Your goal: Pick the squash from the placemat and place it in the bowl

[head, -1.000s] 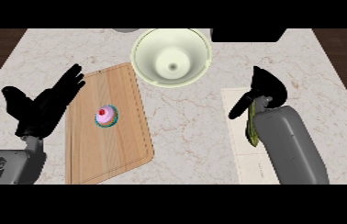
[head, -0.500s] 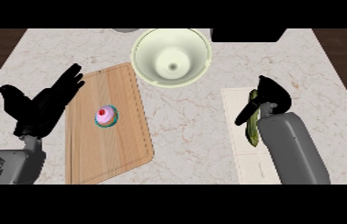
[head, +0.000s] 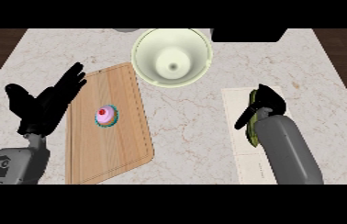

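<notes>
Near the bench's right edge, the right robot hand (head: 265, 103) is curling its fingers round the dark green squash (head: 253, 126), which is lying on the pale placemat (head: 238, 126). Closing fully before lifting, then carrying it up-left over the bowl (head: 150, 44) at the far edge, looks wise. One squash, one bowl, one cutting board (head: 122, 136), one cupcake (head: 106, 116). The left robot hand (head: 44, 106) is resting open.
</notes>
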`<state>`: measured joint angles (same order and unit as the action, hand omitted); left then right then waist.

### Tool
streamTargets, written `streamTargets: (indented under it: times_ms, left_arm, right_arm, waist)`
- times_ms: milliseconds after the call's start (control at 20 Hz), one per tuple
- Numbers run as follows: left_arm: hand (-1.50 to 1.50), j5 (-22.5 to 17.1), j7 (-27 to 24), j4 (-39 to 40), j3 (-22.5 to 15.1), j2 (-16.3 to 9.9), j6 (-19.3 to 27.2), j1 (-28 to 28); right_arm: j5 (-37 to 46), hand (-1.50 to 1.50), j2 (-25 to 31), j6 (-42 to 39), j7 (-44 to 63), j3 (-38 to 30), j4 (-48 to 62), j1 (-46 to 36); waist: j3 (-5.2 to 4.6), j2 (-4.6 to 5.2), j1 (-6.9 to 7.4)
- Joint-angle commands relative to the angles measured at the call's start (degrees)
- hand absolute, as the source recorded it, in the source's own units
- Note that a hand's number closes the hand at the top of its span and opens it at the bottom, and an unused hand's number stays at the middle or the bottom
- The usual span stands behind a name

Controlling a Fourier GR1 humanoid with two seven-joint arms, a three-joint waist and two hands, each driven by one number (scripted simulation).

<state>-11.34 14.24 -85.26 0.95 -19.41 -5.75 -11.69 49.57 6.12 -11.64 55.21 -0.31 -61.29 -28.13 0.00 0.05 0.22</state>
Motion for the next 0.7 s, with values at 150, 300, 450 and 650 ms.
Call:
streamTargets:
  times_ms: [150, 300, 450, 650]
  left_arm:
    - [0.0, 2.48, 0.78, 0.81, 1.63, 1.63, -1.11, -1.5]
    - [0.0, 0.61, 2.76, -4.61, 3.4, -0.27, -2.95, 2.17]
    - [0.0, -0.53, 4.48, -2.06, 4.08, -0.12, -4.22, -0.59]
    - [0.0, 2.68, -0.13, 2.36, 3.39, 2.32, -3.08, -1.57]
  right_arm:
    - [-0.56, -1.5, 2.24, 1.88, -3.6, -2.73, 6.07, -1.39]
    - [-0.66, 1.5, 3.89, 1.64, -8.26, -1.75, 4.41, 1.41]
    - [3.06, 1.5, 1.8, 9.34, -9.28, -1.35, 12.97, -3.69]
    - [4.49, 1.5, -0.46, 12.49, -8.86, 0.32, 10.44, -1.22]
  waist:
    - [0.0, -0.01, -0.1]
    - [0.01, -0.08, 0.03]
    - [0.02, 0.08, 0.37]
    - [0.0, 0.07, 0.0]
